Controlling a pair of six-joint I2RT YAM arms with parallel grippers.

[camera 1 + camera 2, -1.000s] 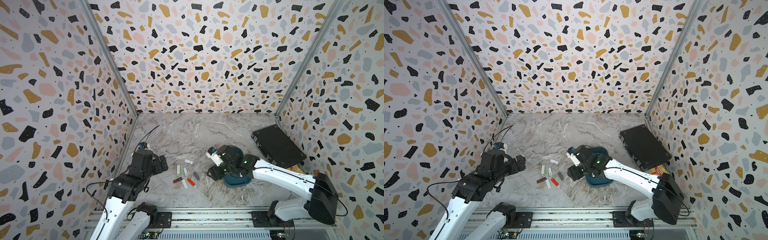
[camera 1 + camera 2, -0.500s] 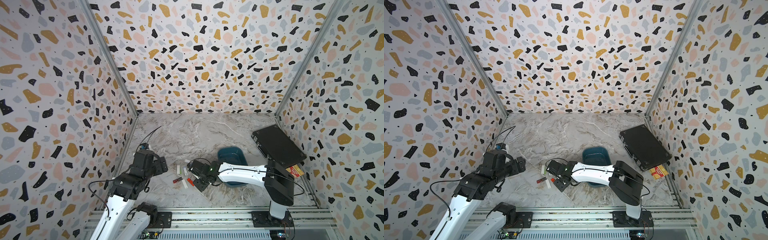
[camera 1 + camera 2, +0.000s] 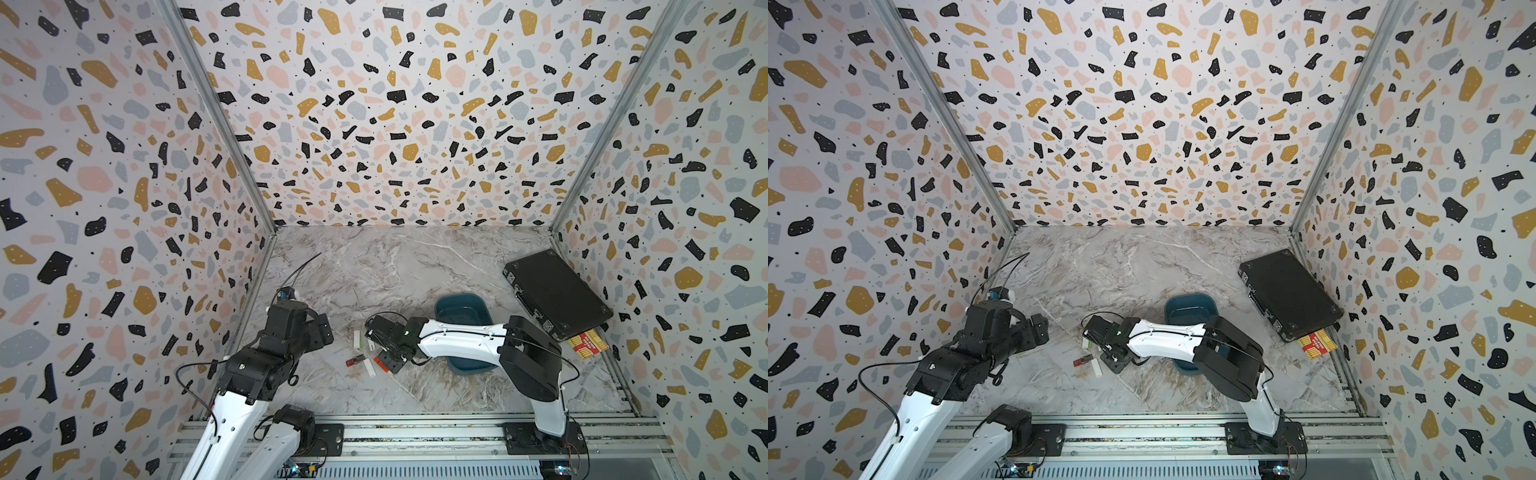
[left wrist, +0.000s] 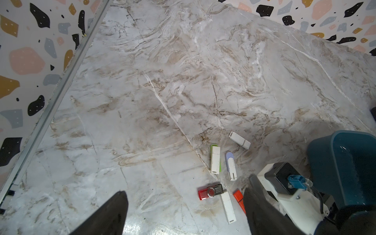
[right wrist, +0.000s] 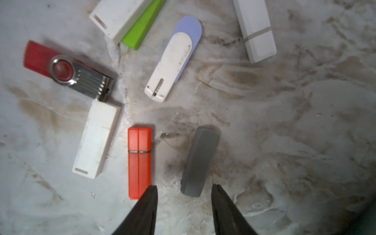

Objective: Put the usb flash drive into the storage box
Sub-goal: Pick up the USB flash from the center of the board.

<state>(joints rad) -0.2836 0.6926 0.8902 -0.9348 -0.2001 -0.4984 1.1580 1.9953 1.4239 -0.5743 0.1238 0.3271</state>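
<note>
While the right gripper (image 5: 184, 188) hangs low over the marble table (image 5: 284, 122), its jaws stand apart — the grey usb flash drive (image 5: 200, 160) lies flat with its near end between the tips, unpinched, beside an orange drive (image 5: 140, 162) and outside the teal storage box (image 3: 463, 309) close by. Left gripper (image 4: 184, 201) — spread wide, empty.

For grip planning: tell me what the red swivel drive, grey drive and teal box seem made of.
Red swivel drive: red plastic body, apparently; its ribbed clip shines like bright metal. Grey drive: matte, glare-free, plastic or rubbery coating, unclear which. Storage box: smooth moulded plastic, likely, with glossy highlights inside.
</note>
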